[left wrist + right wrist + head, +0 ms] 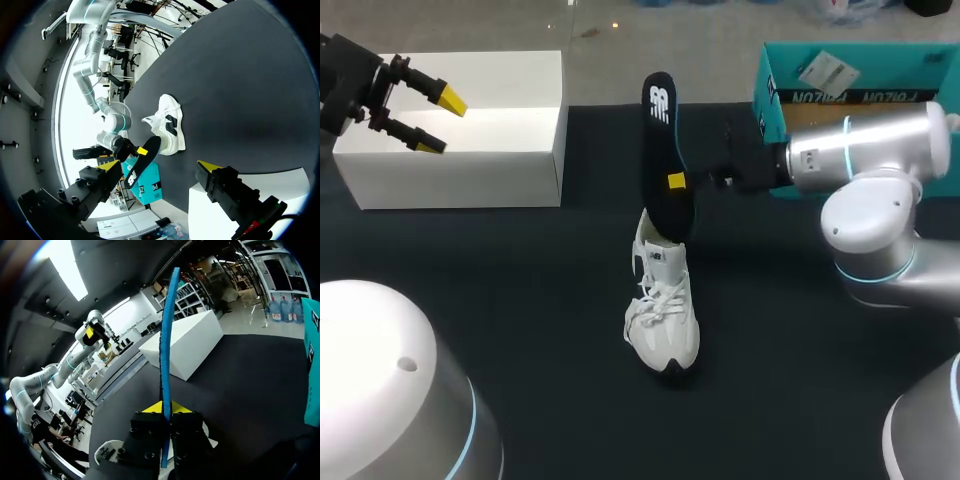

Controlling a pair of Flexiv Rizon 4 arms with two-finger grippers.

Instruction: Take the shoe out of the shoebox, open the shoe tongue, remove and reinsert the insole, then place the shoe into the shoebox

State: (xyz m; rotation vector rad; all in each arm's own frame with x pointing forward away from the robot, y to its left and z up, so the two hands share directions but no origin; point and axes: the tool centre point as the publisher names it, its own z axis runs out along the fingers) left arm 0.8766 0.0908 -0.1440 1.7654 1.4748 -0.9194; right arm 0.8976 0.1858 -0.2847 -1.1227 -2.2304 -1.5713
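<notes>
A white sneaker (665, 315) stands upright on the dark table (520, 300), toe toward the front edge. A black insole (663, 150) rises steeply from its heel opening. My right gripper (676, 181) is shut on the insole's middle, and the right wrist view shows the insole's blue edge (166, 350) between the shut fingers of that gripper (165, 409). My left gripper (438, 122) hangs open over the white box (500, 150) at the far left, nothing between its fingers. In the left wrist view the left gripper (159, 169) faces the sneaker (169, 125) and the insole (143, 159) from a distance.
The teal shoebox (850, 75) sits at the back right behind my right arm, and shows too as the teal shoebox (150, 184) and the teal shoebox (313, 365). The white box (187, 347) lies ahead of the right gripper. Bare dark table surrounds the sneaker.
</notes>
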